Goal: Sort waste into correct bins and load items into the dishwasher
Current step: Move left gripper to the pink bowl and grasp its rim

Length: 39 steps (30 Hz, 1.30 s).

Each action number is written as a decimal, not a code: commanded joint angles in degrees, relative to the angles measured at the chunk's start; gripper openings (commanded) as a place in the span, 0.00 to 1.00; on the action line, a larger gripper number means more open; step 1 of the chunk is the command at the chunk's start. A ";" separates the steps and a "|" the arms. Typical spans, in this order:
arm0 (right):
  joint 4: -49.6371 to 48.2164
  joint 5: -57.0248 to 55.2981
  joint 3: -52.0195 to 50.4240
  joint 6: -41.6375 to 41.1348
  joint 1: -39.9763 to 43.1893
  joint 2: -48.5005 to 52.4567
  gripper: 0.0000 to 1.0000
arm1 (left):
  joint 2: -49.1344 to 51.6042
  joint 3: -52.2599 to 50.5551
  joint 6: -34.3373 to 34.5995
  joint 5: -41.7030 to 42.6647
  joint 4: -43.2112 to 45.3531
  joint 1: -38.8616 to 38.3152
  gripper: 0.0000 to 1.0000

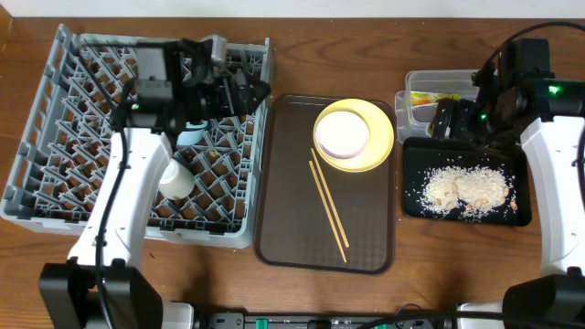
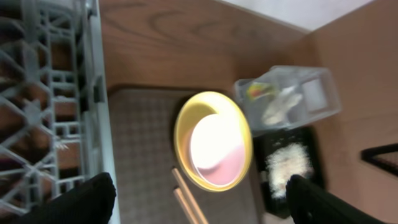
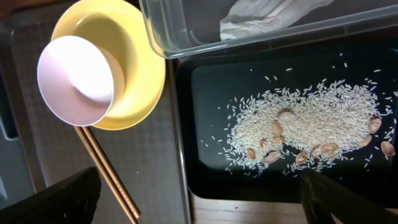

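The grey dish rack [image 1: 55, 119] stands at the left and holds the small white cup [image 1: 175, 178] and the light blue bowl [image 1: 190, 136], which is partly hidden by my left arm. My left gripper [image 1: 249, 91] [image 2: 199, 204] is open and empty above the rack's right edge. The white bowl [image 1: 342, 132] [image 3: 78, 78] sits on the yellow plate [image 1: 382, 137] [image 3: 142, 68]. The two chopsticks [image 1: 329, 208] [image 3: 106, 168] lie beside the plate. The clear tub [image 1: 413, 84] holds the sachet [image 2: 258, 90] and the napkin [image 3: 273, 12]. The black tray [image 1: 416, 203] holds rice scraps [image 3: 298, 127]. My right gripper [image 1: 448, 119] [image 3: 199, 205] is open and empty above the black tray's far edge.
The plate and chopsticks rest on a dark brown serving tray [image 1: 283, 183] between the rack and the bins. The wooden table [image 1: 366, 46] shows around them. Both arms' bases stand at the front edge.
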<state>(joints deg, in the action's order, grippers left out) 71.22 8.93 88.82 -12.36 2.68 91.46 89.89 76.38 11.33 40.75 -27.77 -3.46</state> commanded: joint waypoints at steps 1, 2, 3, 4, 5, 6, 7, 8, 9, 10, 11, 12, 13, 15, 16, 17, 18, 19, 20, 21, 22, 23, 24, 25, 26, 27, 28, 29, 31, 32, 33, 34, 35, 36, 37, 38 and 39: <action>0.59 -2.03 0.31 0.83 0.04 -0.59 0.99 | -0.42 6.10 -10.21 -15.63 -4.66 -4.79 0.90; 0.66 -2.69 0.31 0.81 0.04 -0.59 0.99 | -0.42 6.64 -10.93 -17.86 -5.55 -6.21 0.90; 0.81 -3.37 0.31 0.76 0.07 -0.59 0.99 | -0.42 6.75 -11.78 -20.22 -5.92 -7.87 0.90; 0.92 -4.42 0.31 0.39 0.13 -0.59 0.99 | -0.39 6.75 -12.57 -22.16 -6.10 -9.44 0.91; 1.11 -5.70 0.31 -0.35 0.28 -0.59 0.99 | -0.15 6.71 -13.99 -24.13 -6.25 -11.39 0.90; 1.33 -6.82 0.31 -1.14 0.44 -0.59 0.99 | 0.04 6.67 -14.99 -25.57 -6.25 -12.98 0.90; 1.68 -8.33 0.31 -2.47 0.72 -0.59 0.99 | 0.42 6.54 -16.33 -27.43 -6.16 -15.19 0.91; 2.23 -10.45 0.31 -5.05 1.22 -0.59 0.99 | 0.81 6.36 -18.10 -29.11 -5.99 -17.46 0.90; 2.54 -11.45 0.31 -6.25 1.60 -0.59 0.99 | 1.25 6.25 -19.63 -30.36 -5.79 -19.26 0.90; 2.84 -12.22 0.31 -7.41 2.23 -0.59 0.99 | 1.81 6.25 -21.09 -31.67 -5.55 -21.09 0.90; 2.95 -12.11 0.31 -7.56 2.84 -0.59 0.99 | 2.67 6.25 -22.27 -32.70 -5.09 -22.97 0.90; 2.95 -11.89 0.31 -7.56 3.37 -0.59 0.99 | 3.63 6.25 -23.41 -33.11 -4.55 -24.72 0.90; 3.02 -11.89 0.31 -7.56 3.74 -0.59 0.99 | 4.76 6.25 -24.13 -33.11 -3.85 -26.29 0.91; 3.19 -11.89 0.31 -7.56 4.20 -0.59 0.99 | 7.17 6.25 -24.22 -33.09 -2.32 -28.68 0.91; 3.30 -11.89 0.31 -7.56 4.42 -0.59 0.99 | 8.72 6.25 -24.22 -33.09 -1.38 -29.88 0.90; 3.37 -11.89 0.31 -7.56 4.52 -0.59 0.99 | 10.10 6.25 -24.22 -33.09 -0.57 -30.84 0.90; 3.37 -11.89 0.31 -7.56 4.55 -0.59 0.99 | 11.45 6.25 -24.22 -33.09 0.20 -31.69 0.90; 3.37 -11.89 0.31 -7.56 4.55 -0.59 0.99 | 13.09 6.25 -24.22 -33.09 1.11 -32.59 0.90; 3.37 -11.89 0.31 -7.56 4.55 -0.59 0.99 | 14.40 6.25 -24.22 -33.09 1.81 -33.27 0.91; 3.37 -11.89 0.31 -7.56 4.55 -0.59 0.99 | 15.65 6.25 -24.22 -33.09 2.49 -33.86 0.91; 3.37 -11.89 0.31 -7.56 4.55 -0.59 0.99 | 17.07 6.25 -24.20 -33.07 3.23 -34.51 0.91; 3.37 -11.89 0.31 -7.54 4.55 -0.59 0.99 | 18.14 6.25 -24.20 -33.07 3.74 -35.01 0.91; 3.34 -11.89 0.31 -7.56 4.55 -0.59 0.99 | 19.52 6.25 -24.20 -33.07 4.33 -35.65 0.90; 3.34 -11.89 0.31 -7.56 4.55 -0.59 0.99 | 20.50 6.25 -24.20 -33.07 4.68 -36.17 0.90; 3.30 -11.89 0.31 -7.56 4.55 -0.59 0.99 | 21.64 6.25 -24.17 -33.07 5.07 -36.72 0.89; 3.30 -11.89 0.31 -7.56 4.55 -0.59 0.99 | 22.58 6.25 -24.17 -33.07 5.22 -37.16 0.88; 3.30 -11.89 0.31 -7.56 4.52 -0.59 0.99 | 23.63 6.25 -24.17 -33.07 5.46 -37.68 0.86; 3.32 -11.89 0.31 -7.56 4.52 -0.59 0.99 | 24.61 6.25 -24.20 -33.09 5.68 -38.12 0.84; 3.34 -11.87 0.31 -7.56 4.52 -0.59 0.99 | 26.29 6.25 -24.20 -33.16 6.25 -38.75 0.77; 3.37 -11.87 0.31 -7.56 4.52 -0.59 0.99 | 27.12 6.25 -24.20 -33.20 6.51 -38.91 0.73; 3.39 -11.85 0.31 -7.56 4.52 -0.59 0.99 | 27.69 6.25 -24.20 -33.40 6.67 -38.99 0.68; 3.39 -11.65 0.31 -7.54 4.52 -0.59 0.99 | 28.24 6.25 -24.17 -33.83 6.69 -38.99 0.63; 3.39 -11.65 0.31 -7.56 4.52 -0.59 0.99 | 28.81 6.25 -24.17 -34.16 6.71 -38.99 0.59; 3.39 -11.65 0.31 -7.56 4.52 -0.59 0.99 | 29.14 6.25 -24.17 -34.21 6.69 -38.99 0.54; 3.37 -11.65 0.31 -7.54 4.52 -0.59 0.99 | 29.40 6.25 -24.17 -34.21 6.69 -38.99 0.49; 3.37 -11.65 0.31 -7.54 4.52 -0.59 0.99 | 29.55 6.25 -24.17 -34.21 6.69 -38.99 0.46; 3.37 -11.65 0.31 -7.56 4.52 -0.59 0.99 | 29.55 6.25 -24.20 -34.21 6.71 -38.99 0.41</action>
<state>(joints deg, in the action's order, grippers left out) 74.52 -2.17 88.82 -19.07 6.87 91.46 119.00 82.11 -12.47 7.66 -21.08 -42.68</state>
